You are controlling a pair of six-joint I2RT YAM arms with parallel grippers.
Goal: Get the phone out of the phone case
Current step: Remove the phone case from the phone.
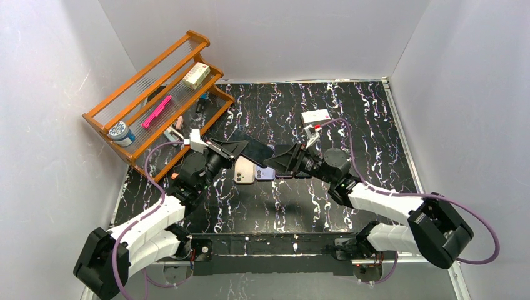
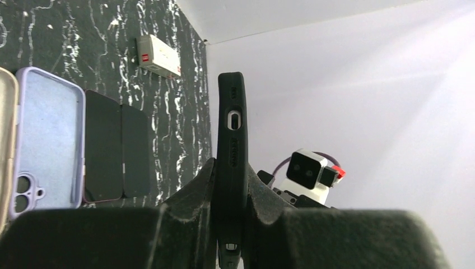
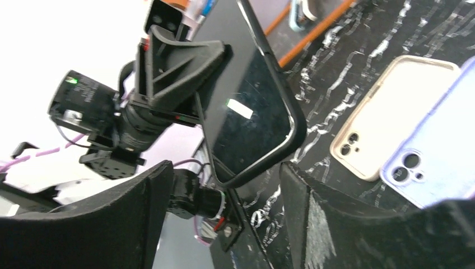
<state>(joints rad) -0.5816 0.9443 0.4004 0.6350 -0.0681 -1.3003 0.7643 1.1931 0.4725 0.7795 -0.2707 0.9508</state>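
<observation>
A black phone in a black case [image 1: 251,147] is held off the table, edge-on in the left wrist view [image 2: 231,112]. My left gripper [image 1: 226,150] is shut on its left end, fingers [image 2: 190,190] pressed on both faces. In the right wrist view the dark screen [image 3: 252,106] faces the camera with the case rim around it. My right gripper [image 1: 278,160] is open, and the phone's lower corner sits between its spread fingers [image 3: 313,218], apart from both. The left gripper also shows in the right wrist view [image 3: 179,61].
An empty cream case [image 1: 244,170] and an empty lilac case [image 1: 265,174] lie on the black marbled table [image 1: 350,100] just below the grippers. Two dark slabs [image 2: 115,145] lie beside them. A white box [image 1: 315,117] lies behind. A wooden rack [image 1: 156,94] stands at the back left.
</observation>
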